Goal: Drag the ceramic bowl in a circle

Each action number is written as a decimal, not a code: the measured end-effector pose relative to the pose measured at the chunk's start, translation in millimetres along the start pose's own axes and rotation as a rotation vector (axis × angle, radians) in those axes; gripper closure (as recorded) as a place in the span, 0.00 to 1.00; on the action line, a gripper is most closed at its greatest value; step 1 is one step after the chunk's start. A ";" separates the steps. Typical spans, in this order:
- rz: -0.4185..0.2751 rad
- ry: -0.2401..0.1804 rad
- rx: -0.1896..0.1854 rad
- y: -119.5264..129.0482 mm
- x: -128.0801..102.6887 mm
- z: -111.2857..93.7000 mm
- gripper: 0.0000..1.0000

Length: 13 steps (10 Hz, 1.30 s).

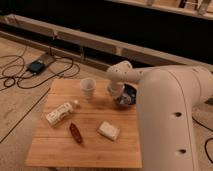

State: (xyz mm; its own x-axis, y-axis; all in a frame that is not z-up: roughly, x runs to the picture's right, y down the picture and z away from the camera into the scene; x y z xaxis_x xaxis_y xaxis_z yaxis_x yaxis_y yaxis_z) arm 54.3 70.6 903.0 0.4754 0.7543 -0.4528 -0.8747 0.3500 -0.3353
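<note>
Gripper (120, 98) sits at glossy dark round ceramic bowl (129, 94); jaws opening; drag should press the rim steadily, avoiding the small white cup (88, 88).
</note>
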 end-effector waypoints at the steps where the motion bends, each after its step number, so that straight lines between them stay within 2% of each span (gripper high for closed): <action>1: -0.001 0.002 -0.002 0.1 2.0 0.9 0.32; 3: 0.004 0.000 -0.007 -0.6 4.9 1.8 0.20; 8: 0.018 -0.028 -0.015 -5.0 1.9 -5.7 0.20; 13: 0.017 -0.050 0.013 -17.6 -5.4 -28.4 0.20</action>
State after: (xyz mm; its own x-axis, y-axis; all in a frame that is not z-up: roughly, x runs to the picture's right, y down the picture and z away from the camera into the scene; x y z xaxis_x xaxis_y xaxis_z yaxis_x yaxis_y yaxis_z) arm 69.9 44.6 887.9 0.4557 0.7869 -0.4161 -0.8837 0.3442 -0.3171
